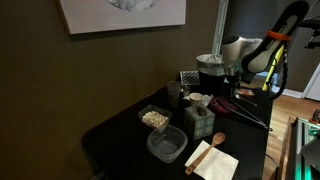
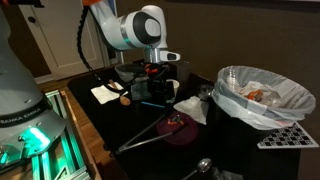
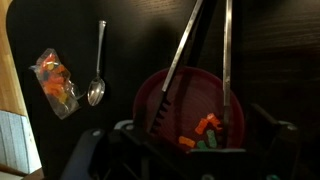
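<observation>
wrist view, looking down on a dark worktop point(image 3: 270, 50). my jaws are spread wide and released, holding nothing, and they hover well above the near edge of a round red plate point(image 3: 150, 95). metal tongs point(image 3: 183, 60) lie across the plate, with both tips resting inside it and the long arms running out over its far rim. a few orange and green food pieces point(image 3: 205, 127) sit in the plate between the tong tips, right under my jaws. a metal spoon point(image 3: 98, 72) lies on the worktop beside the plate. further from the plate, past the spoon, is a small clear bag of orange bits point(image 3: 55, 82). as i judge the risk, the tongs are only propped on the plate's rim, so a nudge from either jaw could roll them off, tilt the plate or scatter the pieces. closing on one thin, slick arm alone could let it swing or slip free.
</observation>
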Controlling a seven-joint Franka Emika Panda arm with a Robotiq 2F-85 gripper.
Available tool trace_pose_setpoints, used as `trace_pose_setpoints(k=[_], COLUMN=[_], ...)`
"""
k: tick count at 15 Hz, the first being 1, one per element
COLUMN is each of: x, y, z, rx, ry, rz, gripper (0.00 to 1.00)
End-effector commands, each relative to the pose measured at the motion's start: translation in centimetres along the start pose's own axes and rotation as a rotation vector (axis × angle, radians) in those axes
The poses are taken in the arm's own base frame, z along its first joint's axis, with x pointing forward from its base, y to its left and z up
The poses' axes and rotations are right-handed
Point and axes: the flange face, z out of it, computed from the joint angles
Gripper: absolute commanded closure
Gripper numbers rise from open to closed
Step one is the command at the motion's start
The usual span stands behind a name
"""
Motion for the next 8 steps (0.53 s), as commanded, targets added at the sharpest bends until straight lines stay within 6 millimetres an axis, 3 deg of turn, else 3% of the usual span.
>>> trace_pose_setpoints(k=[1, 2, 6, 8], x=[-3.9, -1.8, -3.3, -3.6], y=[1.1, 0.6, 1.4, 1.2], z=[0.8, 0.4, 1.0, 2.5], rx=[0.064, 0.028, 0.06, 0.094], ry=[0.065, 0.038, 0.047, 0.029], rz=[0.108, 0.059, 0.098, 0.089], gripper=[0.0, 0.0, 0.0, 0.0])
